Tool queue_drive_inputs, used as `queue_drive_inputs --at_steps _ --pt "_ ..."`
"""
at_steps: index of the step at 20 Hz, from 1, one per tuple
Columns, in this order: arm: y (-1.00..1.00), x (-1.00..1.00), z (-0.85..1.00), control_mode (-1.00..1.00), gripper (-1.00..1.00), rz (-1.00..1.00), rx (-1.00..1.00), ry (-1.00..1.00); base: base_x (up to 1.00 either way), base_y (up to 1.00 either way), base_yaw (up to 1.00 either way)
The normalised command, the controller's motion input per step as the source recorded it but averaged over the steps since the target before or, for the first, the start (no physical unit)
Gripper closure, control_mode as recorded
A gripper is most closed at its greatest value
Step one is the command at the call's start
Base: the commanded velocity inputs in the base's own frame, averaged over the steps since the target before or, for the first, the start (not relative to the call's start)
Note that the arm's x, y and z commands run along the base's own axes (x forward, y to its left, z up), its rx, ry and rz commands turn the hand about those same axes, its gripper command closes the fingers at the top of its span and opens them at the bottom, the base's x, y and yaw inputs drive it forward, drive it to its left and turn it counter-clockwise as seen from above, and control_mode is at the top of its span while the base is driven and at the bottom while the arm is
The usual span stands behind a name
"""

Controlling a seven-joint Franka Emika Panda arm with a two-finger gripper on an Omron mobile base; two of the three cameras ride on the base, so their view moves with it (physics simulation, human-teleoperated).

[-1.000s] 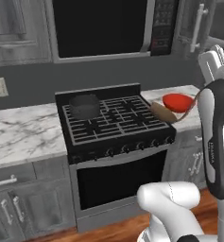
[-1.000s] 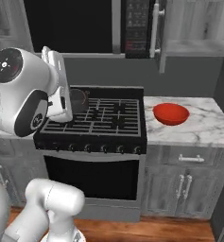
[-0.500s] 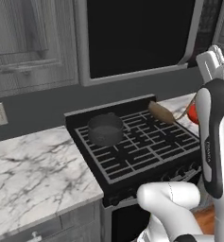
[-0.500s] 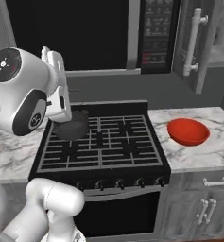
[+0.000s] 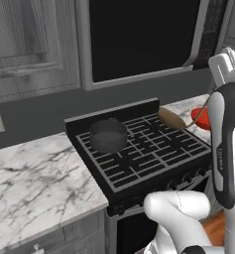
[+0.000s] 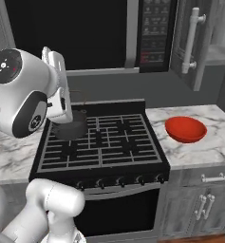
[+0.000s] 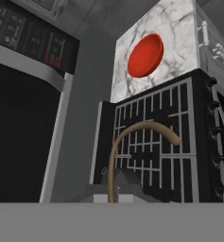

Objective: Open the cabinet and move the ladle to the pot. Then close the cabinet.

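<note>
Left base view: the slim brown wooden-handled ladle [image 5: 171, 118] hangs in the air over the black stove grate [image 5: 148, 154], carried rather than resting, its tan end pointing toward the small round dark grey pot [image 5: 108, 135]. The pot sits on a back burner, well apart from the ladle's end and further along the line the ladle points. The white arm covers the spot where the jaws would be, so the hold itself is hidden here.

Right base view: the grey wood-grain wall cabinet door [image 6: 190, 45] with its long silvery bar handle stands swung open; closing it is judged to come last. The pot [image 6: 70, 127] is partly behind the white arm. The glossy red bowl [image 6: 185, 129] sits on the marble counter [image 6: 201, 149], off to the side and not involved.

Hand view: the jaws [image 7: 111, 191] are nearly closed, pinching the brown handle of the ladle [image 7: 132, 142], which curves up and away from the jaws over the grate. The red bowl [image 7: 145, 55] lies far ahead of the jaws. The grip low on the handle leaves the scoop end free to drop into the pot.
</note>
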Motion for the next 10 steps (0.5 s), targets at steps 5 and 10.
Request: queue_drive_inputs --at_steps 5,10 --pt "0.0 0.0 0.0 1.0 1.0 0.0 0.0 0.0 0.7 0.71 -0.01" --pt "0.0 0.0 0.0 1.0 1.0 0.0 0.0 0.0 0.89 0.56 0.14"
